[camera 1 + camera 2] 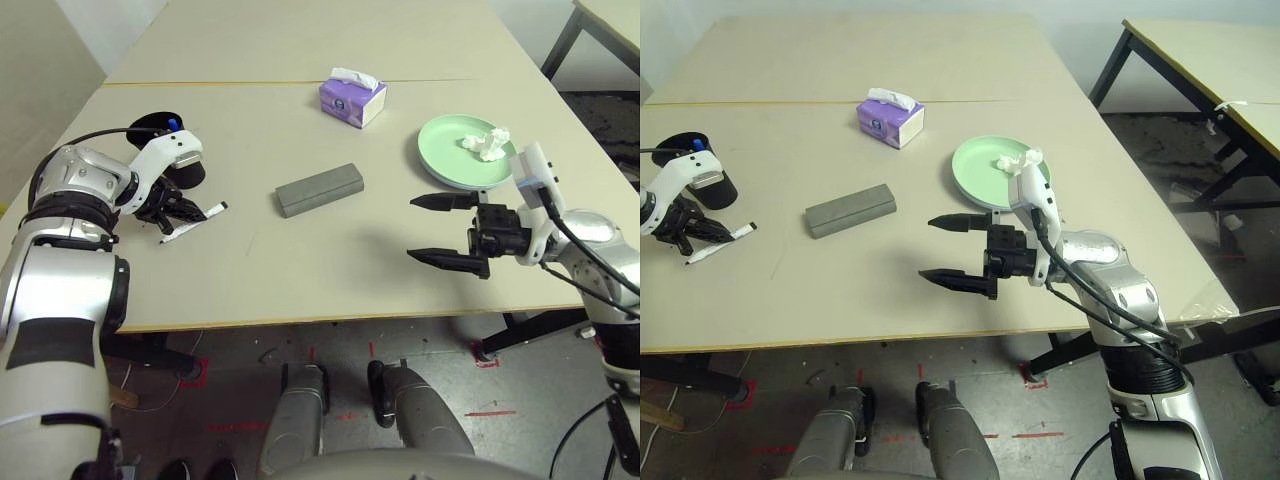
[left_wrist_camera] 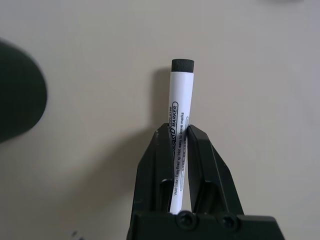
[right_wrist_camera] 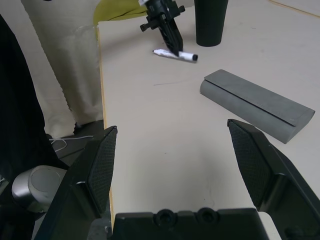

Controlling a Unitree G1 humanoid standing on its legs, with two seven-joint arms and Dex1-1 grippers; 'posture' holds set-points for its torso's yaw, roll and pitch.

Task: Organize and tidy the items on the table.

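Observation:
At the table's left, my left gripper (image 1: pixel 186 212) is shut on a white marker (image 2: pixel 180 95) with a black cap, held low at the tabletop. Just behind it stands the black cup (image 1: pixel 715 188), from whose rim the blue cap of a second marker (image 1: pixel 173 123) pokes out. The grey glasses case (image 1: pixel 320 188) lies in the middle. At the right, a green plate (image 1: pixel 445 150) carries a crumpled tissue (image 1: pixel 485 143). In front of the plate hovers my right gripper (image 1: pixel 410 228), open and holding nothing, with its fingers pointing toward the case.
A purple tissue box (image 1: pixel 352 98) stands behind the case, near the yellowish seam (image 1: pixel 300 82). The table's front edge (image 1: pixel 330 318) runs close under my right gripper. Another table (image 1: pixel 1200 50) stands off to the right.

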